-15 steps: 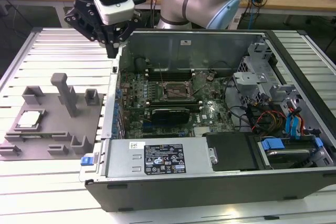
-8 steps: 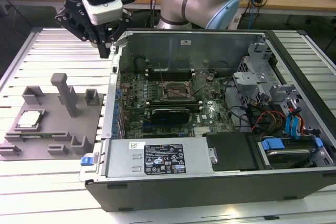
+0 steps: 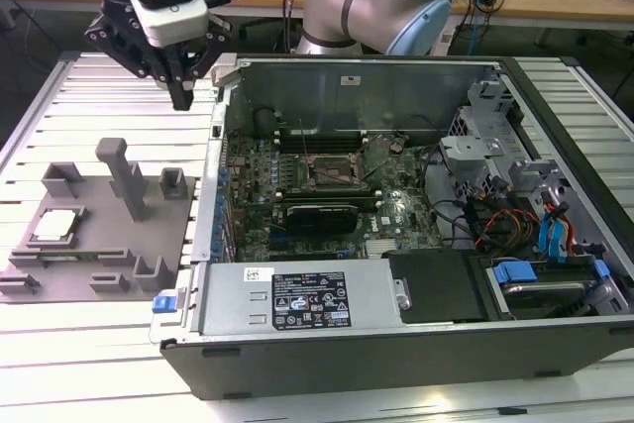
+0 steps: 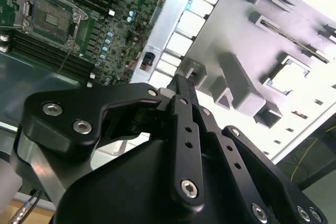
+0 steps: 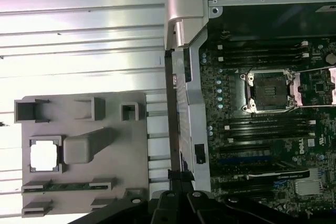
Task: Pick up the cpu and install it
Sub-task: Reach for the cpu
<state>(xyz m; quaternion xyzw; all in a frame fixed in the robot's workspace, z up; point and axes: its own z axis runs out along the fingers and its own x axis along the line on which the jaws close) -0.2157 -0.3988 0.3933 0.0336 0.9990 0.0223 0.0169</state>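
Hand (image 3: 183, 96), closed and empty, hangs over the desk (image 3: 59, 116) well apart from the chip (image 3: 56, 225): light, stiff, fragile, likely best gripped by opposite edges.

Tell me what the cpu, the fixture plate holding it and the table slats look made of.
The cpu: metal top, by its silver-white sheen. The fixture plate: probably plastic, uniformly matte grey with moulded blocks. The table slats: likely aluminium, pale, ribbed and glossy.
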